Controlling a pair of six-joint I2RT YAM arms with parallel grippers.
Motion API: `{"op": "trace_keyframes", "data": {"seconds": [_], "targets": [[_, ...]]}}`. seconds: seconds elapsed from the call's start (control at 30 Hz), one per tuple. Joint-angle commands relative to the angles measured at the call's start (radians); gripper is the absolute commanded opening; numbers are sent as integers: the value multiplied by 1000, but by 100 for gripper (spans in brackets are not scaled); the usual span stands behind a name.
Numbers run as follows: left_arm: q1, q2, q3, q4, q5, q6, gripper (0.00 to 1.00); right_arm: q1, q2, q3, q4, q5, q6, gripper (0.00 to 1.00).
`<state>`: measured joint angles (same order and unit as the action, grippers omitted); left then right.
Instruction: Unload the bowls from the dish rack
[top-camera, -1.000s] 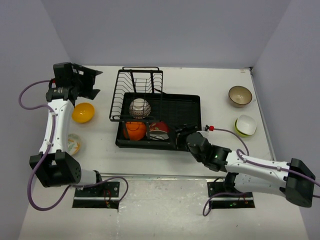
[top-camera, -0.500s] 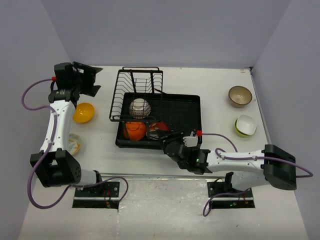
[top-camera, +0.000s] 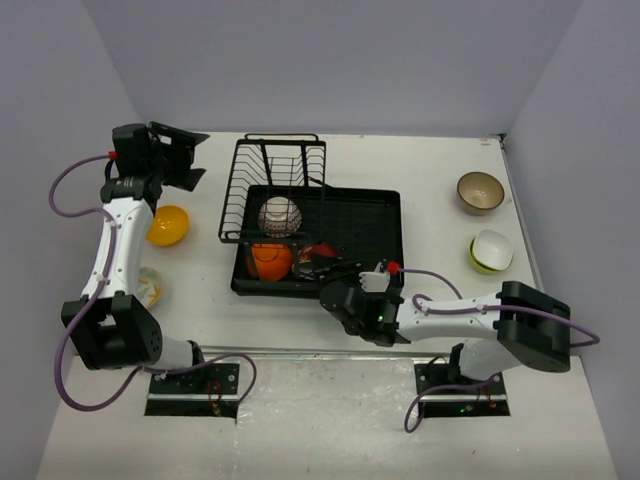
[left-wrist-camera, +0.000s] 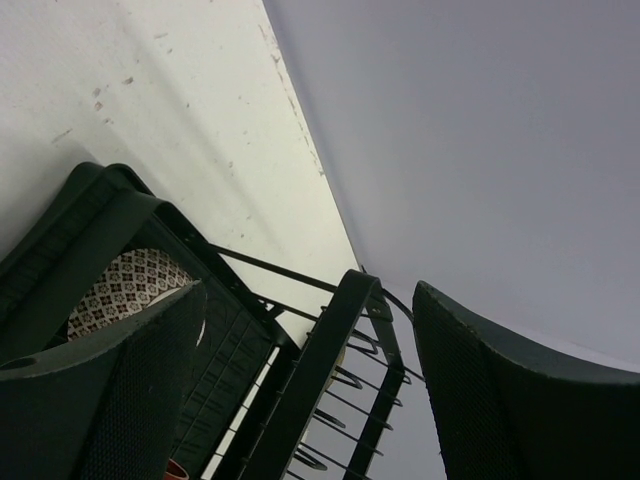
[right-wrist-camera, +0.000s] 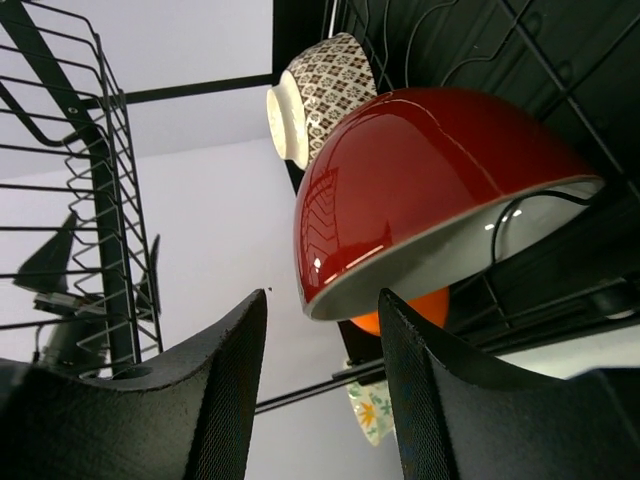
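The right jaws stand open at the near edge of the dish rack's tray (top-camera: 365, 215), gripping nothing, their two dark fingers (right-wrist-camera: 215, 400) spread beneath the rim of the red bowl (right-wrist-camera: 430, 190), which lies tilted with its white inside showing. Whether the fingers touch it I cannot tell. Just left of it an orange bowl (top-camera: 268, 260) sits in the tray, and a patterned bowl (top-camera: 280, 215) stands on edge at the wire rack (top-camera: 275, 165). The left jaws are open too and empty, fingers (left-wrist-camera: 110, 400) wide apart, held up over the far left of the bench (top-camera: 440, 165) and facing the rack. On the bench a yellow bowl (top-camera: 167, 225) and a floral one (top-camera: 150, 288) lie left of the rack; a brown bowl (top-camera: 480, 192) and a green-and-white bowl (top-camera: 491, 250) sit close together on the right.
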<state>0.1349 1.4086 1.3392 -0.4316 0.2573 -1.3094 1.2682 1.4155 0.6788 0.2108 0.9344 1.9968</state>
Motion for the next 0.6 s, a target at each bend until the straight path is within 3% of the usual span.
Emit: {"op": "trace_keyframes", "data": {"seconds": [0.0,0.27,0.53,0.57], "targets": [[-8,13,40,42,22,-14,84,-12,33,16,81,46,326,50],[-11,27,55,56,33,-11,83,-84,76,-10,216,6,258,46],[-15,43,67,68,37,-25,83,-112,97,-8,199,-25,292,19],[-15,46,72,68,36,-24,83,-110,100,-7,193,-29,304,10]]}}
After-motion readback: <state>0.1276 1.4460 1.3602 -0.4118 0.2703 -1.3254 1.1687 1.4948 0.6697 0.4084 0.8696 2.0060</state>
